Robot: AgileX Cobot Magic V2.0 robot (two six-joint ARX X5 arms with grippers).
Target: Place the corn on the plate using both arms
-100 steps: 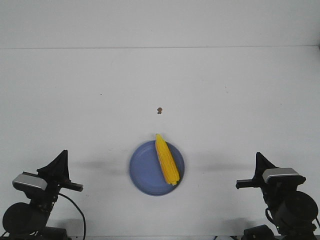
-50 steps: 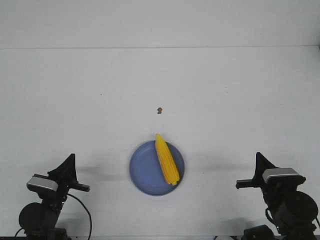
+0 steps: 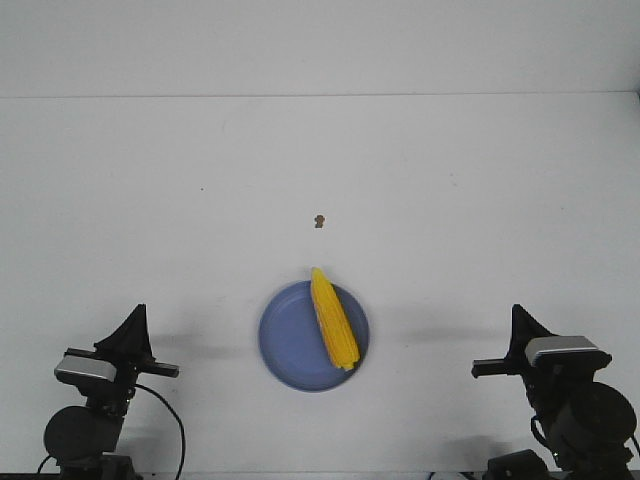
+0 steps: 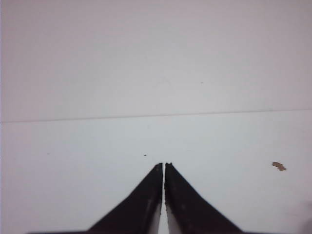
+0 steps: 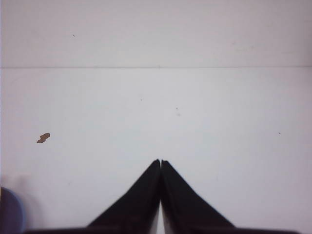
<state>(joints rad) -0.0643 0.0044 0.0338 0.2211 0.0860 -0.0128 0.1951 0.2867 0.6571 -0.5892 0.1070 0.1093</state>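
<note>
White tabletop carries the plate near its front edge, the corn lying across its right half, so placement looks done. Left gripper and right gripper sit at the front corners, fingers pressed together, empty.

Both arms are cut off by the front view's lower edge. Only a sliver of the plate is seen in the right wrist view. A brown speck mid-desk is too small to identify.

White table (one small brown speck) meets a pale wall.
</note>
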